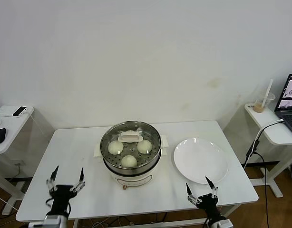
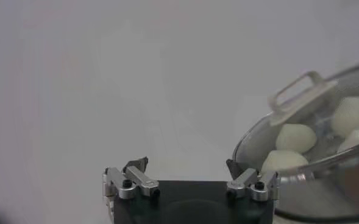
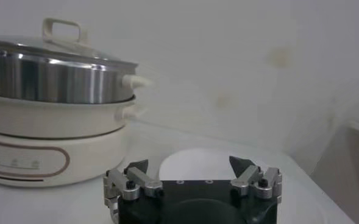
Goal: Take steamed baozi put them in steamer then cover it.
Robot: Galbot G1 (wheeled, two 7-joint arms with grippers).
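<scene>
Steamer: we see the steamer [image 1: 131,164] at the middle of the white bench [image 1: 79,156], steel pot on its white base, well within reach of both arms.
Baozi: three steamed baozi [image 1: 129,161] show through the glass on the perforated tray; a fourth, if there, is hidden under the handle, so we cannot count it.
Cover: the cover [image 1: 130,137] sits on the pot rim with its cream handle uppermost; in the right wrist view it looks level and seated all round, which we judge is how it must lie to keep the steam in.
Plate: the white plate [image 1: 200,160] lies just beside the steamer on the robot's right and carries no buns.
Left hand: our left hand [image 1: 66,179] hangs over the near left part of the bench, fingers spread and released, grasping nothing, apart from the pot.
Right hand: our right hand [image 1: 202,191] sits near the front edge below the plate, likewise spread and grasping nothing.
Progress: we judge the task finished, with both hands clear so nothing disturbs the cover.
</scene>
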